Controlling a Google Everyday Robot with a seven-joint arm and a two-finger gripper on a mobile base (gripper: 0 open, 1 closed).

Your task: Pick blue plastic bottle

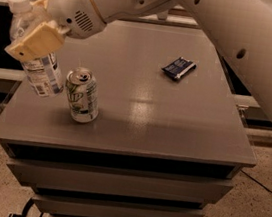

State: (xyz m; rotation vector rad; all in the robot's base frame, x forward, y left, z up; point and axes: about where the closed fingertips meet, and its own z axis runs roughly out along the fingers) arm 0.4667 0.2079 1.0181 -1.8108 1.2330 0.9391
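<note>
The blue plastic bottle (41,74) is clear with a white screw cap and a white-and-blue label. It hangs tilted above the left edge of the grey cabinet top (140,116), its base clear of the surface. My gripper (31,35) is shut on the blue plastic bottle around its upper body; a tan finger pad (36,42) covers the bottle's middle. The cap sticks out above the gripper at the upper left. The white arm reaches in from the upper right.
A green-and-white soda can (82,95) stands upright just right of the lifted bottle. A small dark blue packet (179,68) lies toward the back right of the top. Drawer fronts run below the top. Speckled floor surrounds the cabinet.
</note>
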